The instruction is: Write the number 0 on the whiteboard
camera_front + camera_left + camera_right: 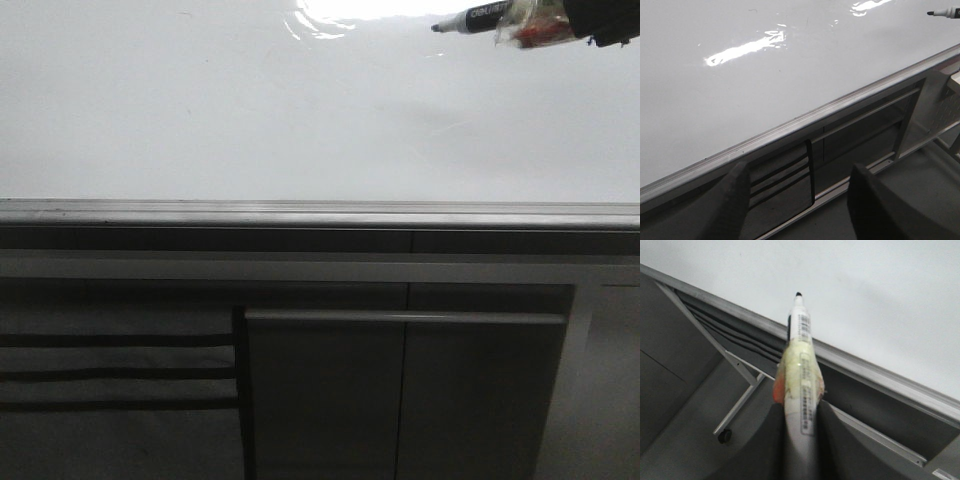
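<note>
The whiteboard (250,110) is a large glossy white board with glare and a grey metal edge strip (320,213). No drawn number 0 shows on it in any view. My right gripper (585,22) is at the top right of the front view, shut on a black-tipped marker (475,18) wrapped in tape. The marker points left over the board. In the right wrist view the gripper (801,412) clamps the marker (800,355), its tip over the board (865,300). I cannot tell if the tip touches. My left gripper (800,175) is open and empty, beside the board (740,85).
Grey cabinet panels (400,400) and a slotted panel (115,370) lie below the board's edge. A metal frame bar with a small caster wheel (724,435) shows in the right wrist view. The marker tip (940,12) shows at the far corner of the left wrist view.
</note>
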Robot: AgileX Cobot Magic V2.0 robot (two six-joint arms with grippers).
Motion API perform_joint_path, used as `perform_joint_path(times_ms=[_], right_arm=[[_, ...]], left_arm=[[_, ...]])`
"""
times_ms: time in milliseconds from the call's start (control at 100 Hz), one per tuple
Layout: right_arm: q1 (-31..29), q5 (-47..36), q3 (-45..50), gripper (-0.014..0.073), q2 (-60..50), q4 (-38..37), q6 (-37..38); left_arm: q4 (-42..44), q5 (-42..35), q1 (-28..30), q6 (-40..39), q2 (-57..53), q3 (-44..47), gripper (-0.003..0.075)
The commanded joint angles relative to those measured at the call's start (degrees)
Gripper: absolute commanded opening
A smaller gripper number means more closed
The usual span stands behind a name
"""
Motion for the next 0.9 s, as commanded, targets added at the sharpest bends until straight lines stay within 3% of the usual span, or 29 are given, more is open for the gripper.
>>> perform_joint_path(times_ms=[0, 120, 470, 760, 890], right_arm=[[2.54, -4.8, -2.4, 0.0015, -0.37, -1.71, 2.56], [5.51, -7.6, -2.4, 0.0015, -0.03, -2.56, 2.56], [5.6, -7.35, -2.4, 0.0015, 3.06, -2.67, 0.78], [5.67, 4.78, -11.48, 0.0015, 12.36, -3.16, 0.92], [5.67, 5.27, -16.88, 0.0015, 17.12, -8.62, 7.22]], left_arm=[[-1.04, -4.9, 0.21, -0.69, 0.86, -1.43, 0.04], [-1.04, -5.64, 0.21, -0.69, 1.11, -1.43, 0.04], [-1.04, -6.76, 0.21, -0.69, 1.11, -1.43, 0.04], [-1.04, -6.76, 0.21, -0.69, 1.11, -1.43, 0.04], [-1.04, -6.76, 0.21, -0.69, 1.11, -1.43, 0.04]])
